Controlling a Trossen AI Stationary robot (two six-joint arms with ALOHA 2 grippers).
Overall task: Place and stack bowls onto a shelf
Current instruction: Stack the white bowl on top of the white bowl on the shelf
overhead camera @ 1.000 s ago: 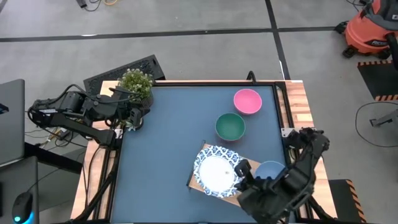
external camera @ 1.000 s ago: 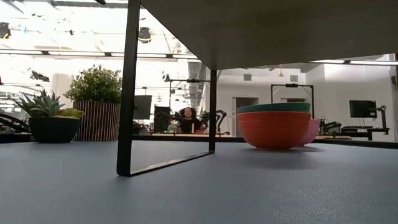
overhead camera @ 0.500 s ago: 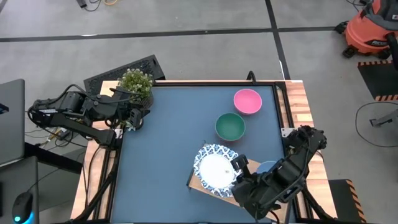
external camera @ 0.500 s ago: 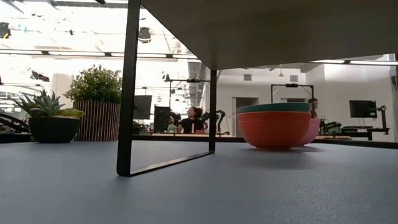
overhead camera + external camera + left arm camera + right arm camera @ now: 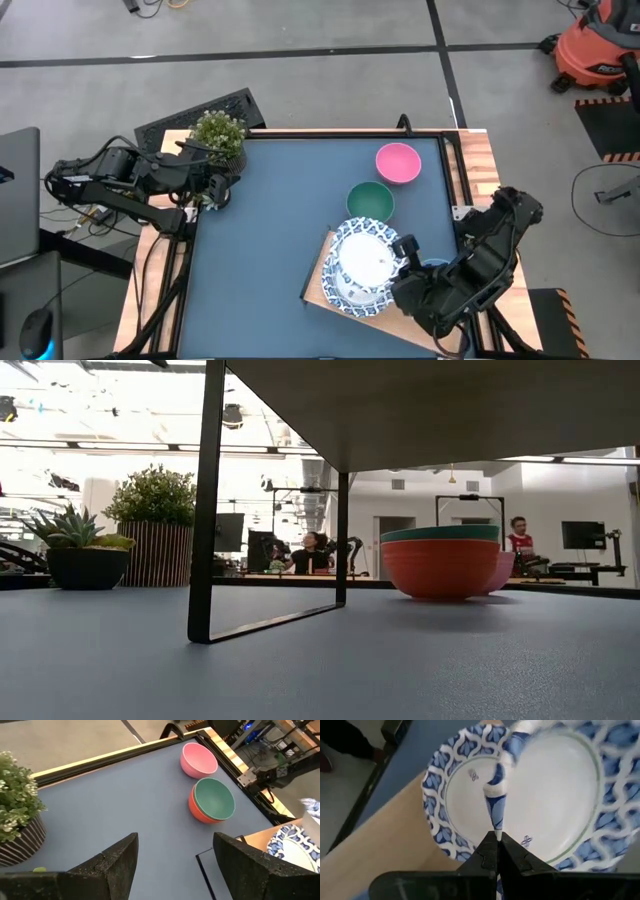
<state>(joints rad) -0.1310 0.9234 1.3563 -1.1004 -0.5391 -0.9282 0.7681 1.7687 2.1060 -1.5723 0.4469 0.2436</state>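
High view, operator: your dark blue surface (image 5: 270, 220) carries one pale wooden shelf (image 5: 322, 290) at its near right, and you can count two blue-patterned white bowls there. One patterned bowl (image 5: 352, 296) lies on the shelf; the second patterned bowl (image 5: 370, 256) is tilted above it, overlapping it.

Your right gripper (image 5: 406, 247) sits at that upper bowl's right edge, and in the right wrist view your fingers (image 5: 490, 851) are pinched closed on its rim (image 5: 496, 805), with the lower bowl (image 5: 436, 805) showing behind it on the light wood (image 5: 385, 855).

A single blue bowl (image 5: 432, 266) peeks out beside the shelf, mostly hidden under your right arm.

Farther back you have one teal-green bowl (image 5: 370, 201), nested in one red bowl (image 5: 196, 810) as the left wrist view and the low view show, and one pink bowl (image 5: 398, 163) just beyond it near the far right corner. That makes six bowls in all.

Your left gripper (image 5: 218, 188) waits at the surface's far left edge, just beside two potted plants (image 5: 218, 133); its fingers (image 5: 120, 857) stand spread apart, holding nothing.

Low view, you see the shelf's underside overhead, two black legs (image 5: 205, 500), the stacked pair (image 5: 440, 565) on the surface, and two people seated or standing in the room behind.
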